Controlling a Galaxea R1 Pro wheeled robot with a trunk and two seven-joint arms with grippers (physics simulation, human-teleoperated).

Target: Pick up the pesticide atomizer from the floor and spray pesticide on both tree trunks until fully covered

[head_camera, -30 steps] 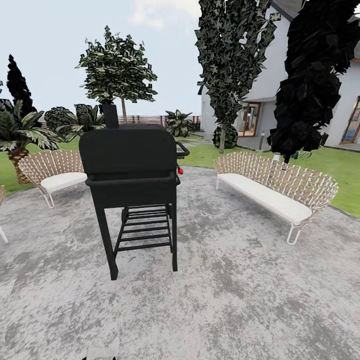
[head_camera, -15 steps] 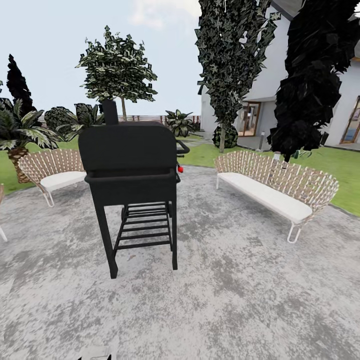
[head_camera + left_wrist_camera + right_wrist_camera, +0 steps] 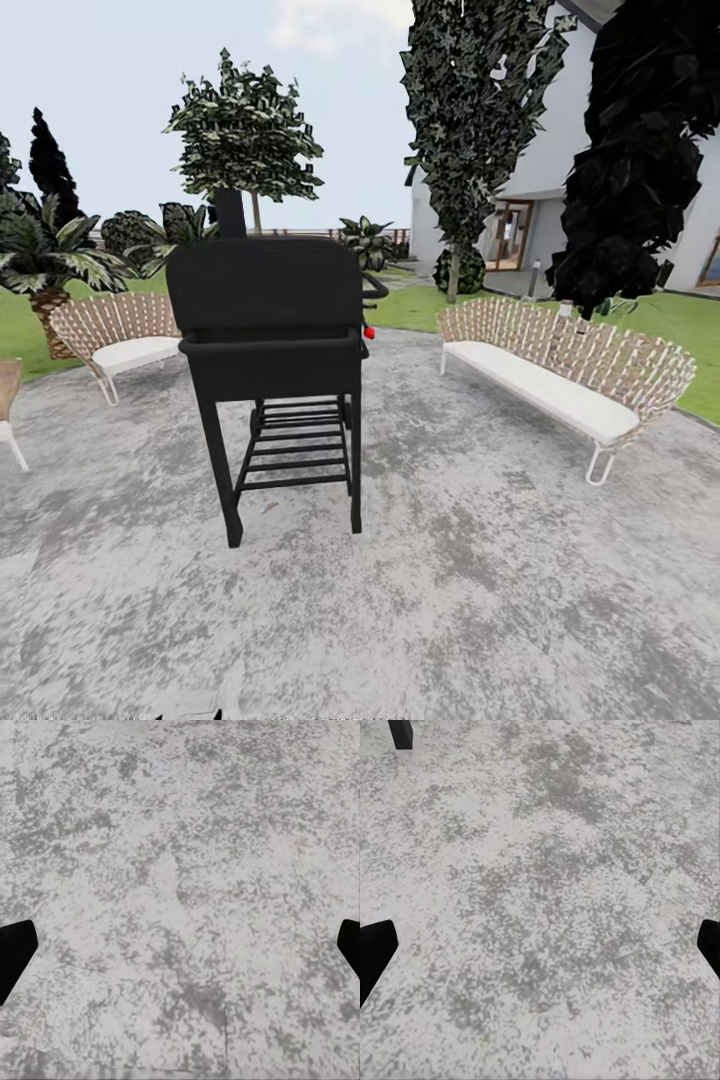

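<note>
- While the pesticide atomizer is nowhere among what the cameras catch, its place cannot be told; robot looks to be in transit across a mottled grey patio (image 3: 480, 600).
- Task trees: two tall ones stand ahead on the right by the house (image 3: 560, 190) — a speckled dark-green tree (image 3: 470, 110) with a thin pale trunk (image 3: 455, 275), and a near-black tree (image 3: 640, 150) beside it; whether these are the spray targets, unsure.
- Left gripper (image 3: 180, 945): dark fingertips (image 3: 15, 952) at the frame's two edges, spread wide, nothing between them, bare paving below.
- Right gripper (image 3: 540, 952): same, fingers (image 3: 375, 952) wide apart, holding nothing; a black grill leg (image 3: 401, 731) pokes in at a corner.
- Change: whole head picture has slid slightly right and up since a second ago, so the camera moved, not the furniture.
- Meaning: search phase, pickup not yet started.
- Around: black grill (image 3: 270, 340) dead ahead, wicker sofa (image 3: 570, 370) right, wicker bench (image 3: 120, 335) left, palm (image 3: 45, 260), lawn (image 3: 690, 325).
</note>
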